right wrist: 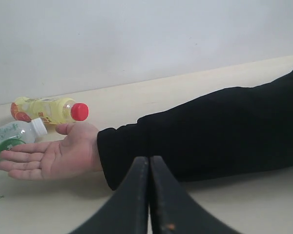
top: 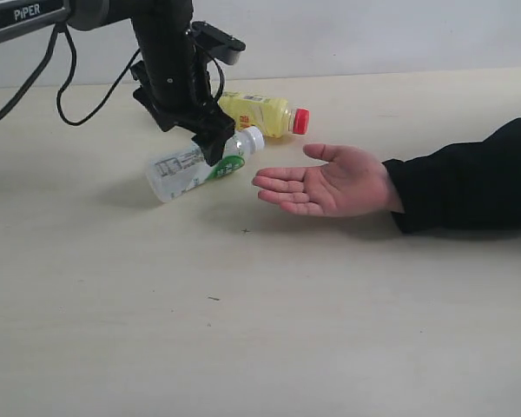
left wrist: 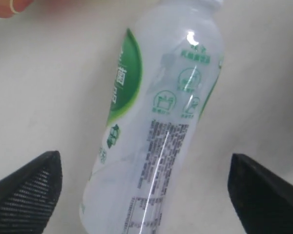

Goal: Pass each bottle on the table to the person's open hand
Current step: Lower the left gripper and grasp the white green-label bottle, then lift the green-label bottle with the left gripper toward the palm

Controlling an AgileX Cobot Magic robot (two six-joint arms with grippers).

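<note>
Open palm-up hand [top: 330,184] near white-capped bottle [top: 181,171], left jaws apart

On the pale beige table [top: 243,330], a clear white-capped bottle [top: 178,169] with a white-green label is slanted left of centre, its cap toward the open palm-up hand [top: 330,182] at the right, while a yellow red-capped bottle [top: 256,113] lies on its side in the upper middle.
</note>
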